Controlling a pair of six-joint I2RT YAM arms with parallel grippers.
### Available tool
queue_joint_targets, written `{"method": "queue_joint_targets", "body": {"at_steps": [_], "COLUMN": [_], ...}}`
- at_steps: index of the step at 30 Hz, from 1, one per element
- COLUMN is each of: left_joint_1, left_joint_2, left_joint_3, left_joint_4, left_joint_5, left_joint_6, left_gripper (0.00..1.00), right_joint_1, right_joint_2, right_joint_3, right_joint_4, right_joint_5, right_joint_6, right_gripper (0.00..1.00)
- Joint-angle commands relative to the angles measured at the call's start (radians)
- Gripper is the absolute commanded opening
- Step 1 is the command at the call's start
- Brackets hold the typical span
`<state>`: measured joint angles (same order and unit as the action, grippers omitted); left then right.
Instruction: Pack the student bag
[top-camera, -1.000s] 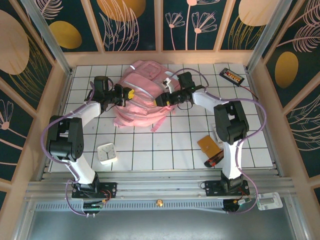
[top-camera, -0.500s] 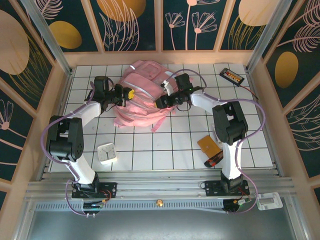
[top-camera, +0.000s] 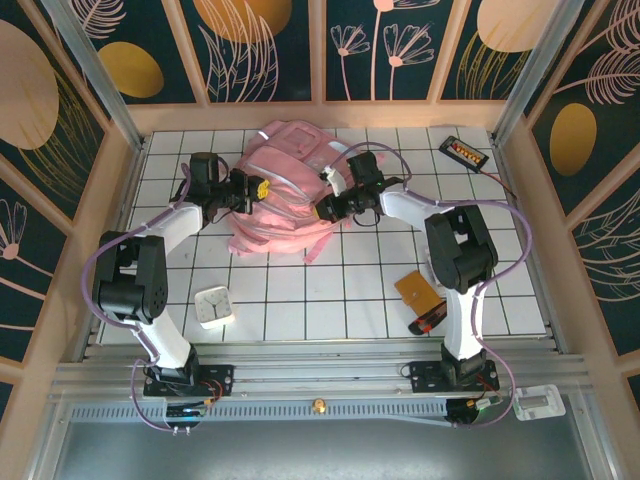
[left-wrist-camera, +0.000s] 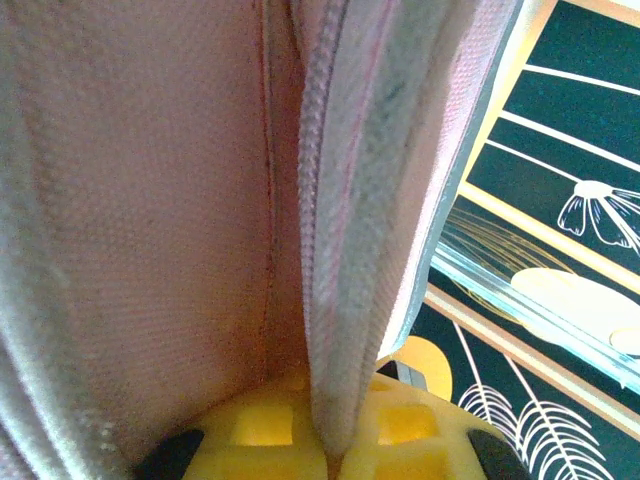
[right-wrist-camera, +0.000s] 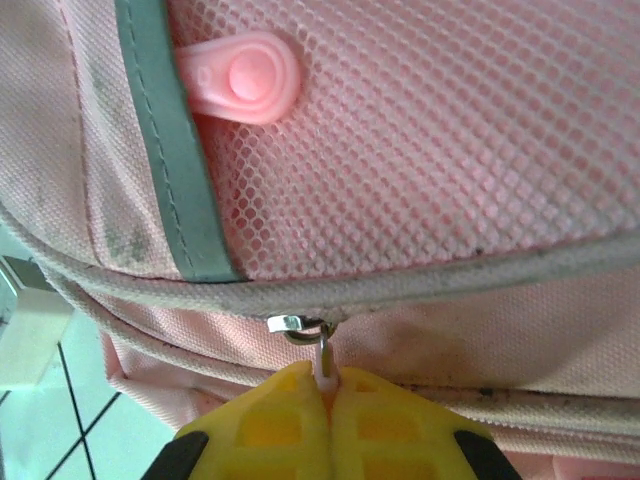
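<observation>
Clamped shut, the right gripper (right-wrist-camera: 328, 388) has the thin metal zip pull (right-wrist-camera: 323, 358) nipped between its yellow tips, just under the grey-piped seam of the bag (right-wrist-camera: 450, 130). Across from it the left gripper (left-wrist-camera: 330, 445) is closed too, biting a raised ridge of zip tape (left-wrist-camera: 345, 200) and pink cloth along the bag's edge.

From above, the bag lies slumped at the far middle of the table (top-camera: 380, 270), with one gripper on its left flank and the other on its lower right side.

I'd say it will handle like any empty cloth rucksack: light, limp, no stiffness to push against. Tug on one spot and the whole thing is likely to slide or bunch up rather than let the zip run, so the hold on the opposite edge looks needed as an anchor.

The mesh and the woven cloth should grip well enough. The pull is another matter: small, smooth metal, hanging from a loose ring, held only at its end. It could slip out or twist if drawn at an angle to the zip track.

Seams, zip tape and straps seem the sound places to grab; broad panels would only fold away under the tips.
</observation>
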<state>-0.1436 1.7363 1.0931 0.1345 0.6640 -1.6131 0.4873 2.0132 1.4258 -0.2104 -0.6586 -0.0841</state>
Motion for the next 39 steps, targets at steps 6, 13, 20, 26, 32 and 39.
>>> {"method": "queue_joint_targets", "body": {"at_steps": [6,13,20,26,32,39], "left_joint_1": [-0.057,-0.149,-0.24,-0.321,-0.332,-0.201], "left_joint_2": [-0.032,0.003,0.028,0.065,0.06,-0.132], "left_joint_3": [0.042,-0.002,-0.023,-0.055,-0.05,-0.133], "left_joint_4": [0.135,0.248,0.297,0.376,0.381,0.136], "left_joint_5": [-0.022,-0.097,-0.14,-0.145,-0.121,-0.111], "left_joint_6": [-0.022,-0.08,-0.095,-0.136,-0.132,0.045], "left_gripper": [0.0,0.0,0.0,0.0,0.03,0.99], "right_joint_1": [-0.003,0.023,0.025,0.024,-0.024,-0.11], "right_joint_2": [-0.103,-0.067,-0.06,-0.047,-0.037,-0.056], "right_joint_3": [-0.028,0.052,0.13,0.2,0.216,0.191], "right_joint_4": [-0.126,-0.31,-0.354,-0.426,-0.43,-0.508], "right_joint_5": [0.011,0.01,0.054,0.134,0.165,0.259], "right_joint_6": [0.058,0.164,0.408,0.514,0.554,0.466], "right_gripper": [0.0,0.0,0.0,0.0,0.0,0.0]}}
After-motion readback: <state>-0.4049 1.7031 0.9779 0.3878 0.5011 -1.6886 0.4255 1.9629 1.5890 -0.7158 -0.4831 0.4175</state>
